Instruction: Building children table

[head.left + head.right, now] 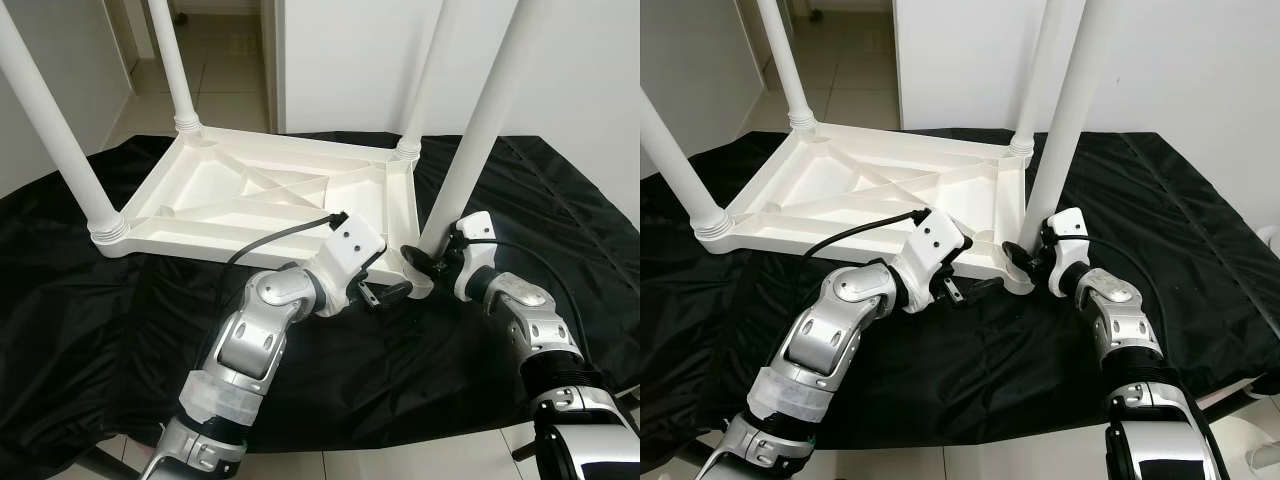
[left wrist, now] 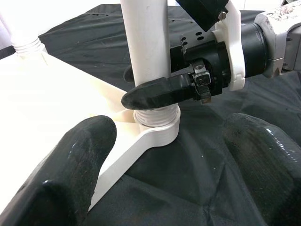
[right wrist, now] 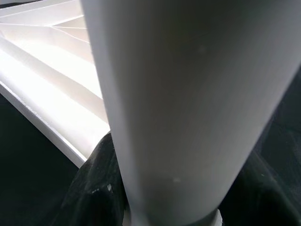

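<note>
My right claw (image 1: 428, 262) clamps the near table leg (image 1: 478, 140) at its base; my left claw (image 1: 388, 293) hovers open beside the upturned tabletop (image 1: 270, 195).

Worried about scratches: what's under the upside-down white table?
A black cloth lies under the table top, spreading out past every visible edge. What supports the cloth is covered; pale floor tiles show at its near edge.

The near right corner of the upturned white children table (image 1: 270, 195) is crowded: the right gripper (image 1: 425, 262) has its jaws closed round the base of the near right leg (image 1: 480, 140), and the left gripper (image 1: 385, 293), jaws apart, sits just beside that corner at lower centre. Four upright legs fence the ribbed underside. Bare black cloth (image 1: 110, 330) lies open at lower left and far right of the frame.
</note>
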`<state>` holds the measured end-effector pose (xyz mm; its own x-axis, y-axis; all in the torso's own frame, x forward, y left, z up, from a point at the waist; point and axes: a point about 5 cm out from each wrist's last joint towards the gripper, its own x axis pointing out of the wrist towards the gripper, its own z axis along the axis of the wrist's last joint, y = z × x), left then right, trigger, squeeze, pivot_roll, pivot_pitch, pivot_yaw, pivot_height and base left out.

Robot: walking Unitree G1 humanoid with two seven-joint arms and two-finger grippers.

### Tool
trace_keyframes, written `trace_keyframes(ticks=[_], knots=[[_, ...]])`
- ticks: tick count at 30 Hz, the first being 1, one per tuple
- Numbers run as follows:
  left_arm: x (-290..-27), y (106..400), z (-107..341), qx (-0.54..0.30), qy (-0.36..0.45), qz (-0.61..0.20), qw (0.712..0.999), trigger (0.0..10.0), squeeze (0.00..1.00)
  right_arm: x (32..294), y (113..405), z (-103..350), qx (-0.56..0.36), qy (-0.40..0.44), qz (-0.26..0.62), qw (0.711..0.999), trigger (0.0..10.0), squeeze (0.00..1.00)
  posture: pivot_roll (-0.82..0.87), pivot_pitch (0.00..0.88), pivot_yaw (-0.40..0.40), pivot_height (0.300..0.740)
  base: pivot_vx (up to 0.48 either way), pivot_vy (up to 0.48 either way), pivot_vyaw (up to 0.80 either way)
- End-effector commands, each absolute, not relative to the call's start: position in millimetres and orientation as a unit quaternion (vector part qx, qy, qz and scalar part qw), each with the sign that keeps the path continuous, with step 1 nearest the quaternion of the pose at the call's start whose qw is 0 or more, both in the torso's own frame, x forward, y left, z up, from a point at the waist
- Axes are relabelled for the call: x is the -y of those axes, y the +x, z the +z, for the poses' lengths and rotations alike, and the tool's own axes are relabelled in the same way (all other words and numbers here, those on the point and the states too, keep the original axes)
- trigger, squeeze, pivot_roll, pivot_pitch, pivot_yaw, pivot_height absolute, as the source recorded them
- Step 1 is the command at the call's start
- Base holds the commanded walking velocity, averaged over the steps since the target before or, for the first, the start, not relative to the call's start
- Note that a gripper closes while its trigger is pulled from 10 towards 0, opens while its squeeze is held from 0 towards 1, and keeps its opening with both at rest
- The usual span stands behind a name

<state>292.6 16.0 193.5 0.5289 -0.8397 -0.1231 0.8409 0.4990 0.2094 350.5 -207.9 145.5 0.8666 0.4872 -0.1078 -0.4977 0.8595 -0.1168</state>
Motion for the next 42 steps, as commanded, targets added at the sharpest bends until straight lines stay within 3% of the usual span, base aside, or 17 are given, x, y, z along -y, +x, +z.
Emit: trace_keyframes(ticks=[1,9,12,23,25,27,29,39,40,41,42], knots=[[-18.6,299.9,197.2,0.008,0.128,-0.420,0.898,10.0,0.00,209.7,348.9,137.2,-0.053,-0.061,0.238,0.968,10.0,0.00,-0.04,0.000,-0.015,0.740,0.000,0.000,0.00],[-18.3,300.0,197.5,0.008,0.128,-0.422,0.898,10.0,0.00,204.5,348.8,134.5,-0.055,-0.043,0.211,0.975,10.0,0.00,-0.04,0.000,-0.014,0.740,0.000,0.000,0.00],[-17.4,300.0,197.5,0.007,0.126,-0.422,0.898,10.0,0.00,198.3,350.1,131.3,-0.056,-0.006,0.113,0.992,10.0,0.00,-0.05,0.000,-0.014,0.740,0.000,0.000,0.00],[-16.6,298.7,196.7,0.005,0.123,-0.424,0.897,10.0,0.00,185.1,346.0,129.6,-0.053,0.031,0.026,0.998,10.0,0.00,-0.05,0.004,-0.007,0.740,0.000,0.000,0.00],[-16.5,298.3,196.4,0.005,0.122,-0.425,0.897,10.0,0.00,178.6,343.1,129.8,-0.049,0.040,-0.008,0.998,10.0,0.00,-0.05,0.004,-0.007,0.740,0.000,0.000,0.00],[-16.0,298.2,195.8,0.003,0.121,-0.426,0.897,10.0,0.00,161.6,336.2,140.3,-0.004,0.097,-0.119,0.988,10.0,0.00,-0.05,0.006,-0.007,0.740,0.000,0.000,0.00],[-15.8,298.2,195.6,0.002,0.119,-0.426,0.897,10.0,0.00,152.9,333.5,144.3,0.007,0.116,-0.148,0.982,10.0,0.00,-0.05,0.006,-0.007,0.740,0.000,0.000,0.00],[-16.2,297.0,194.5,0.001,0.121,-0.428,0.895,10.0,0.00,143.6,331.0,161.1,0.050,0.101,-0.105,0.988,10.0,0.00,-0.05,0.003,-0.009,0.740,0.000,0.000,0.00],[-16.9,297.3,194.3,0.001,0.122,-0.427,0.896,10.0,0.00,145.5,330.2,161.5,0.052,0.098,-0.105,0.988,10.0,0.36,-0.05,0.005,-0.011,0.740,0.000,0.000,0.00],[-16.9,297.3,194.3,0.001,0.122,-0.427,0.896,10.0,0.00,145.5,330.2,161.5,0.052,0.098,-0.105,0.988,10.0,0.36,-0.05,0.005,-0.011,0.740,0.000,0.000,0.00],[-17.6,297.3,194.3,0.001,0.121,-0.426,0.897,10.0,0.00,147.1,329.2,161.4,0.055,0.097,-0.097,0.989,10.0,1.00,-0.05,0.004,-0.017,0.740,0.000,0.000,0.00]])
